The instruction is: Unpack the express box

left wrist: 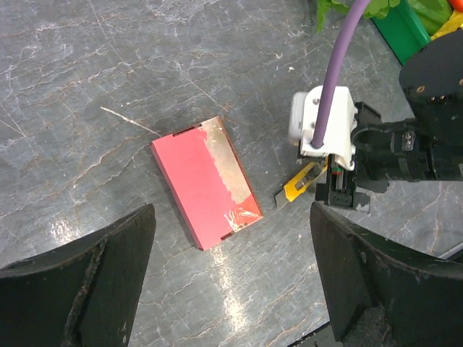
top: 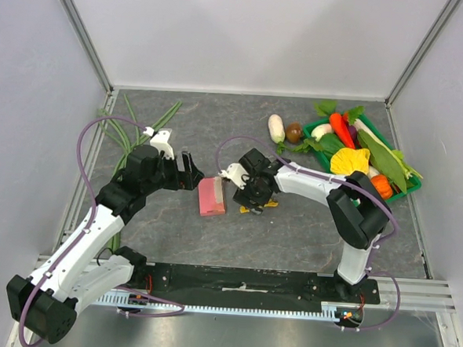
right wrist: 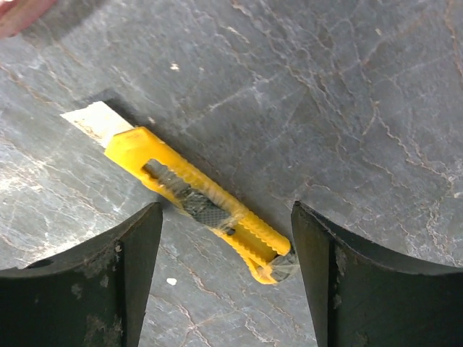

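Observation:
The express box (top: 212, 196) is a flat pink-red cardboard box lying on the grey table between the two grippers; in the left wrist view (left wrist: 205, 181) tape runs along its right edge. My left gripper (top: 190, 173) is open and empty just left of the box, and in its own view (left wrist: 231, 278) hovers short of it. My right gripper (top: 250, 197) is open, its fingers straddling the yellow-and-black utility knife (right wrist: 195, 196) lying flat on the table with the blade out. The knife also shows right of the box (left wrist: 299, 183).
A green tray (top: 399, 189) of toy vegetables stands at the back right. A white radish (top: 276, 127) and a brown mushroom (top: 294, 132) lie left of the tray. Long green beans (top: 129, 132) lie at the back left. White walls enclose the table.

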Controlling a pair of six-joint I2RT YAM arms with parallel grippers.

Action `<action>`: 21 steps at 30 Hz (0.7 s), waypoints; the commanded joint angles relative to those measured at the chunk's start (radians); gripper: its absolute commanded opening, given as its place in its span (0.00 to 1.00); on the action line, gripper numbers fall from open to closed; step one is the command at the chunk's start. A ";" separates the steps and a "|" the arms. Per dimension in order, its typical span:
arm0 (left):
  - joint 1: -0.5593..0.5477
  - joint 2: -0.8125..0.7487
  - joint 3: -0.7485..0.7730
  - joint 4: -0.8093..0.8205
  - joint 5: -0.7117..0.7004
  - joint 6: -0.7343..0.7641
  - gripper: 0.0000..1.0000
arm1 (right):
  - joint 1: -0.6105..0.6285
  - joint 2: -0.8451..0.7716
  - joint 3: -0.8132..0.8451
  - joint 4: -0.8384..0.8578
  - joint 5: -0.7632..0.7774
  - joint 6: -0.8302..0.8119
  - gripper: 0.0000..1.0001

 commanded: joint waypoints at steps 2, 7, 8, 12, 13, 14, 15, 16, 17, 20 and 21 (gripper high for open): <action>0.003 -0.012 0.040 -0.004 -0.006 0.052 0.92 | -0.031 0.013 0.045 0.008 -0.014 0.000 0.76; 0.003 -0.014 0.035 -0.007 -0.010 0.055 0.92 | -0.034 0.036 0.050 -0.014 -0.040 0.053 0.58; 0.003 -0.012 0.032 -0.007 -0.010 0.054 0.92 | -0.033 0.038 0.043 -0.014 -0.050 0.061 0.54; 0.005 -0.007 0.029 -0.005 -0.007 0.052 0.92 | -0.034 0.038 0.016 -0.021 -0.051 0.118 0.43; 0.003 -0.004 0.026 -0.005 -0.004 0.049 0.92 | -0.033 0.030 0.010 -0.021 -0.053 0.132 0.42; 0.003 -0.003 0.023 -0.005 -0.003 0.049 0.92 | -0.031 0.025 -0.004 -0.023 -0.053 0.162 0.42; 0.003 -0.004 0.022 -0.004 0.000 0.048 0.92 | -0.033 0.015 -0.010 -0.020 -0.044 0.181 0.42; 0.003 -0.001 0.020 -0.001 0.005 0.045 0.92 | -0.033 0.008 -0.016 -0.017 -0.037 0.204 0.42; 0.003 -0.001 0.012 0.002 0.008 0.041 0.92 | -0.031 0.004 -0.030 -0.014 -0.030 0.243 0.43; 0.003 0.002 0.002 0.010 0.020 0.032 0.92 | -0.022 -0.021 -0.059 0.000 0.012 0.300 0.58; 0.003 0.006 0.000 0.010 0.022 0.031 0.92 | -0.010 -0.042 -0.072 0.011 0.024 0.316 0.62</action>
